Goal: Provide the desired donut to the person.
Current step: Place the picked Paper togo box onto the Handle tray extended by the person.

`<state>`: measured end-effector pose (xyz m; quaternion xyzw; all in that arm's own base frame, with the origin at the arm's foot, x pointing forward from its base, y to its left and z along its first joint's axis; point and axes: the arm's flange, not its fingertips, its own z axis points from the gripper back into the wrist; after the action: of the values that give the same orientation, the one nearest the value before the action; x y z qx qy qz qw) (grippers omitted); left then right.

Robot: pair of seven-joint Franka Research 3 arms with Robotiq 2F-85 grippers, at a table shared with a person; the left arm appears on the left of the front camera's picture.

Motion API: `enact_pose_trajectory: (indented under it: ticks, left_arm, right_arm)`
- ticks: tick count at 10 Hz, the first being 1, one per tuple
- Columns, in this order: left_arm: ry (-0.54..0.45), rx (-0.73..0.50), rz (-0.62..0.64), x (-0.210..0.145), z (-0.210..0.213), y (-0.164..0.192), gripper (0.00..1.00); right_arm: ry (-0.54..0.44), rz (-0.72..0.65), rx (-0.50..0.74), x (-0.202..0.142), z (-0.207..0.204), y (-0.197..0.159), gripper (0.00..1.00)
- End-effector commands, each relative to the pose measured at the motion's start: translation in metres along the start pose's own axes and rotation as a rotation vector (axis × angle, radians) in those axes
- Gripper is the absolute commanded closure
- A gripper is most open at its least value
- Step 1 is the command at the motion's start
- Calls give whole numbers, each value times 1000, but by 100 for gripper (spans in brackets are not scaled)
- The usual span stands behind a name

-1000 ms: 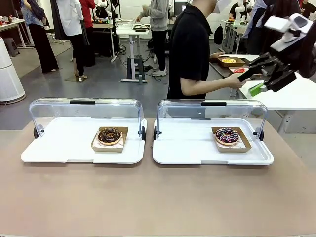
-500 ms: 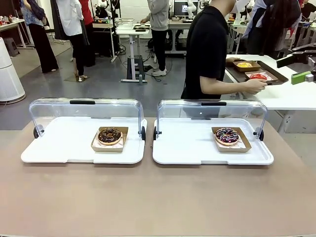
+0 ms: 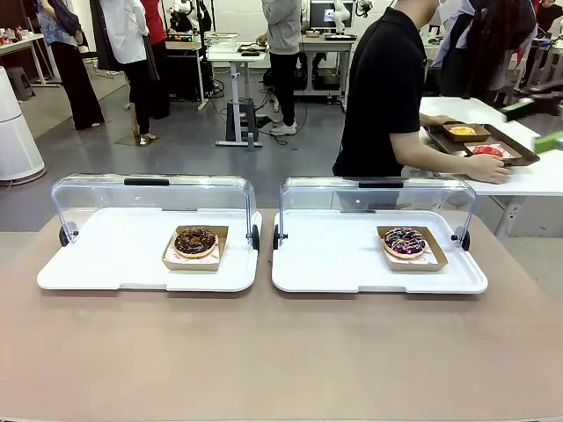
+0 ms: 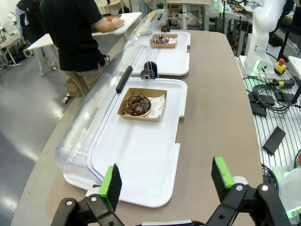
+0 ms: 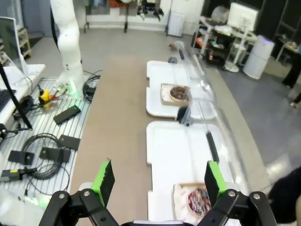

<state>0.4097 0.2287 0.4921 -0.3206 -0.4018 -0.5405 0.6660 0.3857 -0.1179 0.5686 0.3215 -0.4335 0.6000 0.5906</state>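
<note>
With both clear lids swung back to leave the trays reachable, the chocolate donut (image 3: 195,240) waits on the left tray (image 3: 106,264) and the sprinkled donut (image 3: 405,241) on the right tray (image 3: 325,264) of the tabletop (image 3: 281,352), while the person (image 3: 383,88) faces the far right and the left pincer (image 4: 165,181) and right pincer (image 5: 157,181) hang apart, empty.

Two trays sit side by side on the tabletop (image 3: 281,352). The left tray (image 3: 106,264) holds one donut (image 3: 195,240), and the right tray (image 3: 334,264) holds another donut (image 3: 405,241). The person (image 3: 383,97) stands behind the right tray.
</note>
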Motion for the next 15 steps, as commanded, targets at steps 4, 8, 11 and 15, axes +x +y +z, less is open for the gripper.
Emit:
enact_pose_trajectory:
  ticks: [4, 8, 11, 15]
  left_arm:
    - [-1, 1, -6, 1, 0, -3, 0]
    - [-1, 1, -6, 1, 0, -3, 0]
    - [-1, 1, -6, 1, 0, -3, 0]
    - [-1, 1, -6, 1, 0, -3, 0]
  right_arm:
    - [-30, 10, 19, -79, 49, 0, 0]
    - [-16, -31, -7, -85, 27, -10, 0]
    - [-30, -46, 26, -100, 35, -5, 0]
    - [-30, -46, 26, -100, 35, -5, 0]
